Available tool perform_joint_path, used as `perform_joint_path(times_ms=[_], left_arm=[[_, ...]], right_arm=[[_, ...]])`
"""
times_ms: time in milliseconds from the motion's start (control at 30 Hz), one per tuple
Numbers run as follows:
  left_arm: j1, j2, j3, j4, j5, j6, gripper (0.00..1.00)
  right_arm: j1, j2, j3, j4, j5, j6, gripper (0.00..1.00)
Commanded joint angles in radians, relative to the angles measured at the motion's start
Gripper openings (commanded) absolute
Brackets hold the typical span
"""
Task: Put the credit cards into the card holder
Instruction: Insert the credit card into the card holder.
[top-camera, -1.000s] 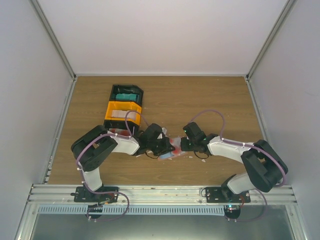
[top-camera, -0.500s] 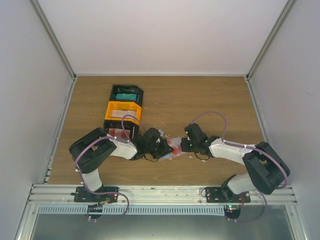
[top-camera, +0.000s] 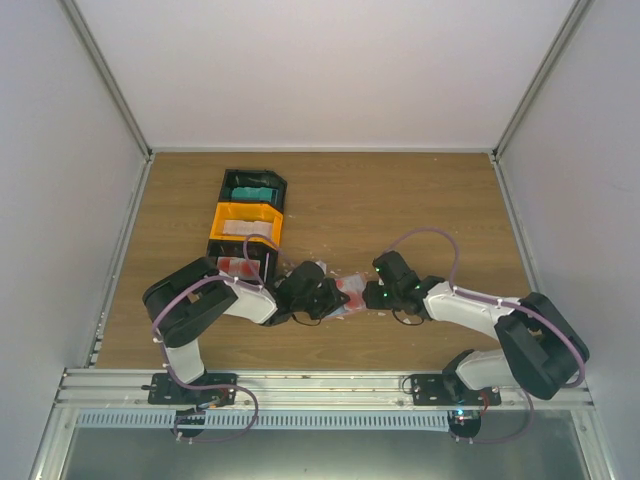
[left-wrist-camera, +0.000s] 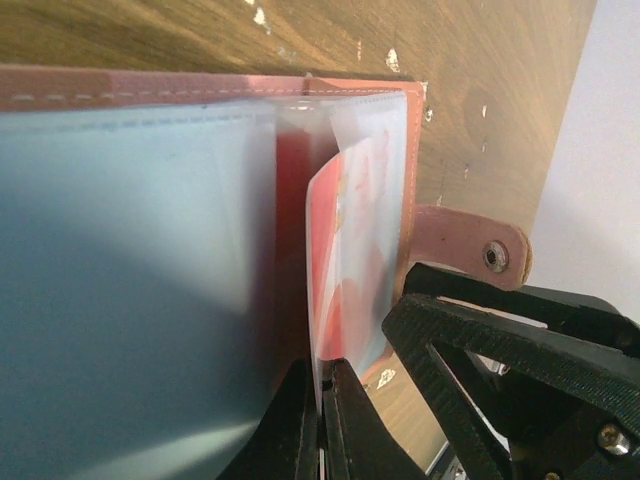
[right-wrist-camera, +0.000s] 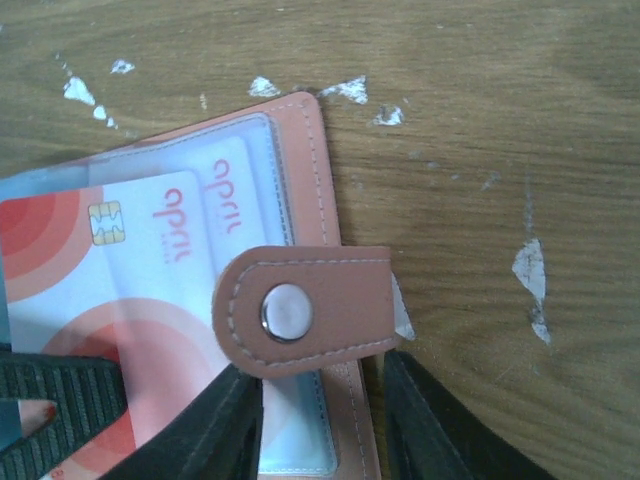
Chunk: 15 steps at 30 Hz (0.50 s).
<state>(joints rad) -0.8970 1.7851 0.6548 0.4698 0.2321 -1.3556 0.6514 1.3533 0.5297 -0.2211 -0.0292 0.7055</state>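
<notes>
So the salmon-pink leather-like card holder (right-wrist-camera: 315, 170) lies open on the wooden table (top-camera: 400, 200) between the two arms, clear sleeves facing up. The left gripper (left-wrist-camera: 321, 400) is pinched tight on a red-and-pale-pink plastic credit card (right-wrist-camera: 150, 290), which is tucked among the sleeves. The right gripper (right-wrist-camera: 322, 372) has its jaws apart, straddling the holder's snap tab (right-wrist-camera: 340, 320).

An orange plastic bin (top-camera: 232, 246) sits between two black plastic bins (top-camera: 250, 174) on the wooden desk (top-camera: 400, 195), flecked with white scraps (right-wrist-camera: 530, 272).
</notes>
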Motion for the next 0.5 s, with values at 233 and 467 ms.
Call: perform_joint_path(times_ms=[233,467], left_arm=[[-0.008,0.070,-0.049,-0.009,-0.045,-0.005,0.00],[-0.005,0.109,-0.030,0.020,0.001,0.014,0.00]], right_arm=[[0.016,0.015,-0.077,-0.102,-0.135,0.013,0.26],[0.017,0.029,-0.079,-0.082,-0.150,0.013,0.22]])
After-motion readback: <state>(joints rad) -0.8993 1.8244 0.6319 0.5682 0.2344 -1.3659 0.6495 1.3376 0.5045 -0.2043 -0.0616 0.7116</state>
